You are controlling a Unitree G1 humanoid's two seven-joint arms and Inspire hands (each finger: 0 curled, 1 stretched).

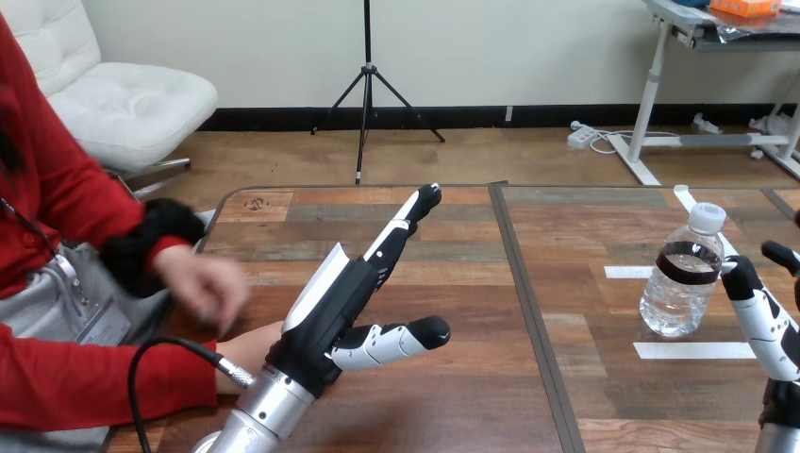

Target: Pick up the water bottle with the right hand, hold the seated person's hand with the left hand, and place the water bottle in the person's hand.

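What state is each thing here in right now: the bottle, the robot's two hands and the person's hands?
Water bottle: upright on the table, cap on, not gripped.
Left hand: open, fingers straight, holding nothing.
Right hand: open, close beside the bottle, not closed round it.
Person's upper hand: raised near the table's edge, blurred.
Person's lower hand: partly hidden behind the left hand, not held.

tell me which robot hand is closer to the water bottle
The right hand, at the view's right edge just beside the water bottle; the left hand stretches over the table's left half, far from it.
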